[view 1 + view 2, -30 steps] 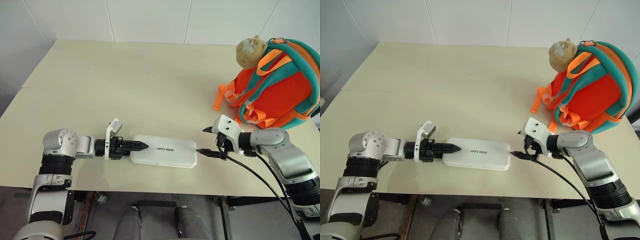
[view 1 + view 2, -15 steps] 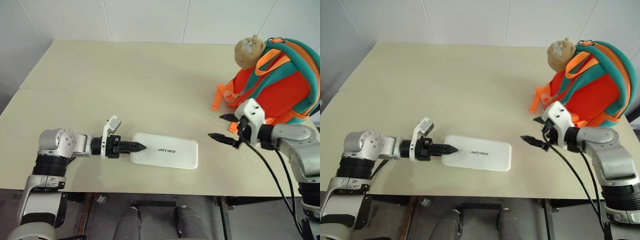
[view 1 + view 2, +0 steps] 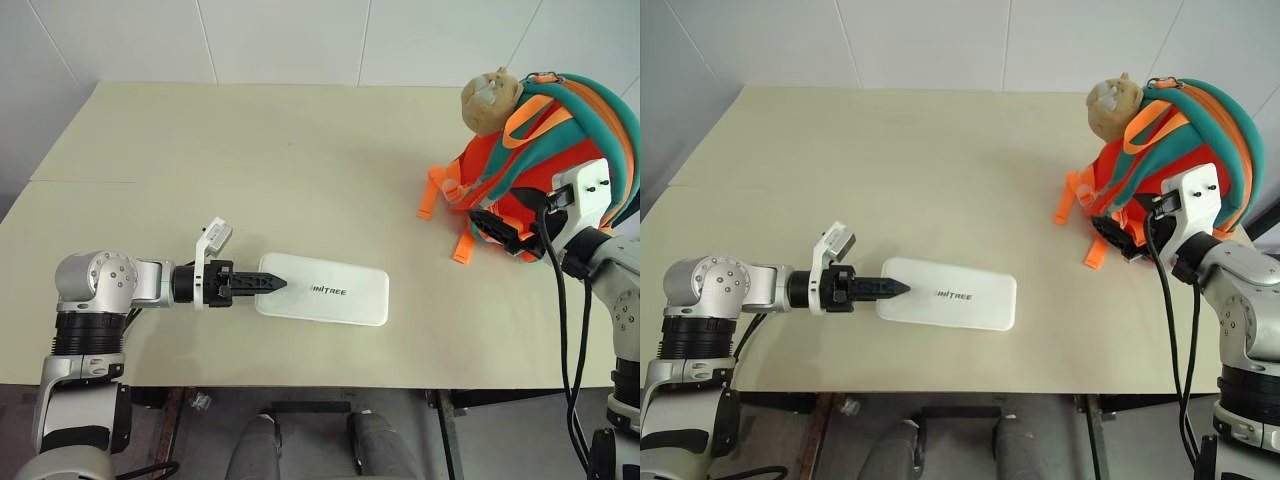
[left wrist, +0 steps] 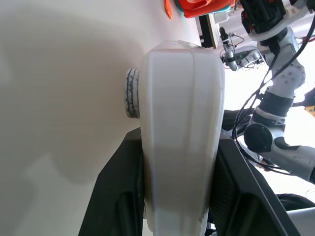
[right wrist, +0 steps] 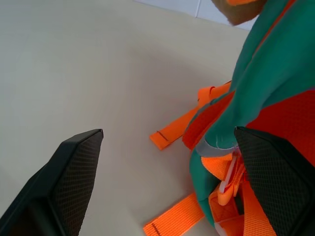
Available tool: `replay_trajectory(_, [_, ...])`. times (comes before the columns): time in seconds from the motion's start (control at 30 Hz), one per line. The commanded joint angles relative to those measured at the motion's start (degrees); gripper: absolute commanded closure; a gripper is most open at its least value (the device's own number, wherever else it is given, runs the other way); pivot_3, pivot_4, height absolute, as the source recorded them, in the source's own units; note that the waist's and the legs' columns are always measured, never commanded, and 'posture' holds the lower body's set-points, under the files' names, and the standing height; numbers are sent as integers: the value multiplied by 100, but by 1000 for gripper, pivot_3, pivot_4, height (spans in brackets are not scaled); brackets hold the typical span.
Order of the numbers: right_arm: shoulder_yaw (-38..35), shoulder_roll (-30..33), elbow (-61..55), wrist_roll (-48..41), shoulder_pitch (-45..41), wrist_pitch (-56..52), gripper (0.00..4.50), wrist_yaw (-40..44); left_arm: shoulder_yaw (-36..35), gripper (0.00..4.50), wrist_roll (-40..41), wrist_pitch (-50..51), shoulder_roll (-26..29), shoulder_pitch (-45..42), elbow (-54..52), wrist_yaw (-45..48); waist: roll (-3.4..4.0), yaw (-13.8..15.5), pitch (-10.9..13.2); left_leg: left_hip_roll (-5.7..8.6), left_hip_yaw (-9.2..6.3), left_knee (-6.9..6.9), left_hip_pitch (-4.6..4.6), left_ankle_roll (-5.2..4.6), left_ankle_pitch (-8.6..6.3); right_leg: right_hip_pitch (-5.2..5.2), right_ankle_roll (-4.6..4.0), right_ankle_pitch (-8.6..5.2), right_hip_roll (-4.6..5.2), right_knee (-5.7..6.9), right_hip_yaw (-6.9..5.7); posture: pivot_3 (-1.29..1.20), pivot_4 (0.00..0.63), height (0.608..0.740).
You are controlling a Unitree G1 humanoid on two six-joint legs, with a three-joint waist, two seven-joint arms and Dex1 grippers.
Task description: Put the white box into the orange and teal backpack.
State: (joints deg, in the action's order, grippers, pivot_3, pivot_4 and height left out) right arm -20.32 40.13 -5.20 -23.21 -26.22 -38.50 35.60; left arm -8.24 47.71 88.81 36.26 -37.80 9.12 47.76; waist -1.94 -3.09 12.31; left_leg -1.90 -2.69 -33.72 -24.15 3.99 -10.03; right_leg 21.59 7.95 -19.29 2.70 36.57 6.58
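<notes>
One white box (image 3: pixel 322 289): flat, rounded corners, small dark lettering on its face, apparently "UNITREE". Held just off the desk, near its front edge, about the middle.

One orange and teal backpack (image 3: pixel 560 150): bright orange body, teal trim and straps, orange webbing ends trailing on the desk. Tan plush animal head (image 3: pixel 490 100) at its top. Stands upright at the desk's right edge.

Left gripper (image 3: pixel 268 284): fingers closed on the box's left end, one either side of it in the wrist view.

Right gripper (image 5: pixel 167 172): fingers spread wide, holding nothing, at the backpack's lower straps.
</notes>
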Motion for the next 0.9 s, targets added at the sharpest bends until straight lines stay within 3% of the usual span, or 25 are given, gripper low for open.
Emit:
replay_trajectory(0.03, [128, -64, 534, 395, -346, 486, 0, -443, -226, 3202, -17, 60, -54, 12, -243, -300, 0, -8, 0, 0, 0, 3, 0, 0, 0, 0, 0, 0, 0, -1, 0, 0, 150, 740])
replay_trajectory(0.27, [330, -652, 1809, 642, -1353, 1408, 0, -909, -469, 3202, 18, 91, -223, 33, -319, -540, 3, -27, 2, 0, 1, 26, 1, 1, 0, 7, 3, 1, -1, -6, 0, 0, 150, 740])
replay_trajectory(0.4, [482, -882, 2241, 675, -1790, 1712, 924, -858, -644, 3202, 2, -6, -279, 22, -348, -684, 3, -23, 2, 0, 1, 37, 0, 3, 1, 10, 4, 1, -2, -6, -1, 0, 150, 740])
replay_trajectory(0.53, [516, -942, 2408, 673, -1993, 1796, 2353, -891, -819, 3202, 14, -53, -195, -3, -378, -757, 4, -18, 2, 0, 0, 46, 0, 5, 1, 11, 6, -1, -1, -11, -1, 0, 150, 740])
replay_trajectory(0.73, [667, -1017, 1658, 255, -1966, 1415, 4356, -491, -1130, 3203, -431, -1134, 312, -191, 238, -852, 9, -86, 5, -2, 1, 47, 2, 8, 1, 15, 6, -1, -4, -8, -1, 0, 150, 740])
replay_trajectory(0.9, [942, -1066, 358, -435, -1787, 708, 4500, 37, -1207, 3203, -875, -2355, 643, -514, 951, -840, 9, -149, 6, -2, 1, 56, -1, 12, 4, 23, 6, -1, -3, -6, -1, 0, 150, 740])
